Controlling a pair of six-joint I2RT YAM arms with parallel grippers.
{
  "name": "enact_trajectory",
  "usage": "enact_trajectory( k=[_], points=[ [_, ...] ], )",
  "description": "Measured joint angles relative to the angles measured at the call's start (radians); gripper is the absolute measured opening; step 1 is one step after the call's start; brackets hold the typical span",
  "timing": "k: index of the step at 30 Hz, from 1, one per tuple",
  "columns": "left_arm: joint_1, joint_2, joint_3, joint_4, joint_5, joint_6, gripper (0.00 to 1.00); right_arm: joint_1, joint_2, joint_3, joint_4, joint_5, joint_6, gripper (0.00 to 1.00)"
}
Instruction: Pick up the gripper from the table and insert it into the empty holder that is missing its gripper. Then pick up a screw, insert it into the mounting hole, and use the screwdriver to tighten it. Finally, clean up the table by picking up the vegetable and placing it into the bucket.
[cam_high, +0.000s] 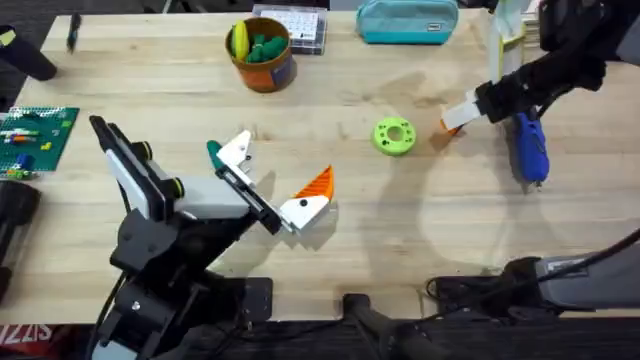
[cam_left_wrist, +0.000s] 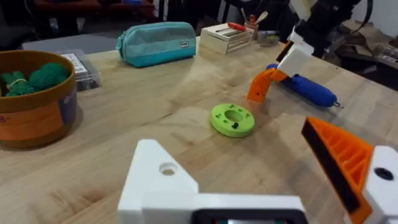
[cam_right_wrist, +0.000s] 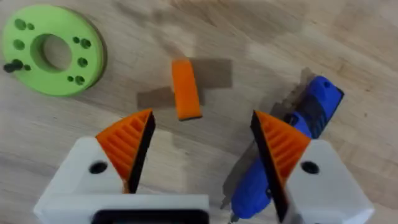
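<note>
The right gripper (cam_right_wrist: 202, 146) is closing above a small loose orange gripper fingertip, just beside the chunky blue pen-shaped screwdriver (cam_right_wrist: 280, 162); the left gripper (cam_high: 285, 185) is being held open.

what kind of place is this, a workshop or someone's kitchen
Most likely a workshop or robotics lab bench, not a kitchen: a pale wooden table holds a blue screwdriver, a green ring-shaped part with holes, and a clear compartment box of small parts.

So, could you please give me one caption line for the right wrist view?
Open right gripper above the table, a loose orange gripper fingertip between its jaws, blue screwdriver beside, green ring farther off.
</note>
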Motion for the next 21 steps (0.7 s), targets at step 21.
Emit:
enact_trajectory(
  k=[21],
  points=[
    [0.000, 0.000, 0.000, 0.000, 0.000, 0.000, 0.994, 0.025, 0.000, 0.000, -0.007, 0.041, 0.001, 0.473]
  ],
)
